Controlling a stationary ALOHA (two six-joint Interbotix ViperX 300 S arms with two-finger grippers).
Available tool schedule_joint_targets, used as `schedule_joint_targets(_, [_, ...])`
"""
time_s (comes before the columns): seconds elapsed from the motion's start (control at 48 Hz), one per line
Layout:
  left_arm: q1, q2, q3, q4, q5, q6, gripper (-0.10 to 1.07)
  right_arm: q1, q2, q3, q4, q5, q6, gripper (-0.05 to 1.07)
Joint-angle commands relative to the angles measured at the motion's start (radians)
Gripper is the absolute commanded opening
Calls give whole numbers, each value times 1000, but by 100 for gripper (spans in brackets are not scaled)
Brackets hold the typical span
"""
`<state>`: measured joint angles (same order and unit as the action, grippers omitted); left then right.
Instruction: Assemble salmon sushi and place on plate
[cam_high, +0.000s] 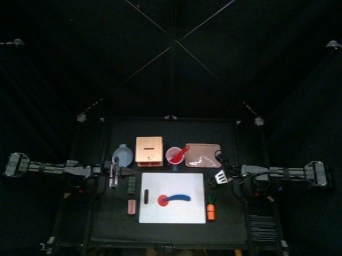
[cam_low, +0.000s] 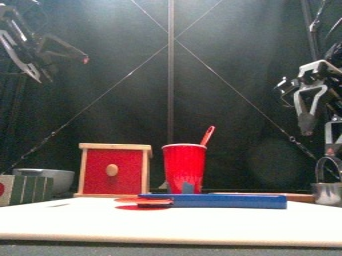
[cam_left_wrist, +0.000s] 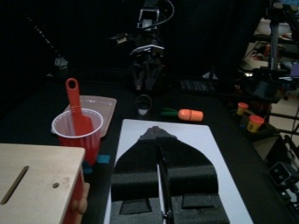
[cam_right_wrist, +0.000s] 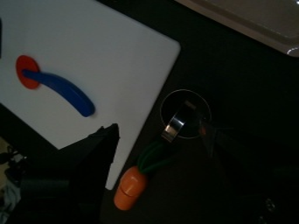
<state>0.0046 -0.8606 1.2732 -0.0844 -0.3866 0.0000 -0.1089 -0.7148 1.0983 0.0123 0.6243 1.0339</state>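
On the white cutting board (cam_high: 181, 185) lies a flat red disc (cam_high: 164, 200), plate-like, and a blue strip (cam_high: 182, 198) rests with one end on it. In the right wrist view the disc (cam_right_wrist: 26, 72) and strip (cam_right_wrist: 66, 95) show again. An orange piece with a green end (cam_right_wrist: 131, 187) lies off the board's right edge, beside a small metal cup (cam_right_wrist: 181, 116). My left gripper (cam_left_wrist: 158, 134) hovers shut over the board's left end. My right gripper (cam_high: 221, 178) hangs open beyond the board's right edge, holding nothing.
Behind the board stand a wooden box (cam_high: 150, 152), a red cup (cam_low: 185, 166) with a red spoon in it, and a tray (cam_high: 201, 155). A pale container (cam_high: 123, 156) sits at the back left. A small reddish piece (cam_high: 131, 206) lies left of the board.
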Motion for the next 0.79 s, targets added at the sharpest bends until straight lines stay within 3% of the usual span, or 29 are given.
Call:
schedule_joint_targets(0.0, [3, 5, -12, 0, -8, 3, 2, 57, 32, -6, -71, -11, 87, 102])
schedule_joint_targets(0.125, [9, 5, -12, 2, -9, 3, 2, 106, 81, -6, -155, -37, 218, 102])
schedule_joint_targets(0.354, [12, 5, -9, -2, -9, 3, 2, 115, 164, -2, -230, -38, 324, 97])
schedule_joint_targets(0.542, [12, 5, -6, -2, -9, 2, 2, 120, 209, -14, -230, -44, 325, 82])
schedule_joint_targets(0.771, [12, 5, -6, 0, -9, 3, 2, 117, 199, -29, -229, -46, 325, 61])
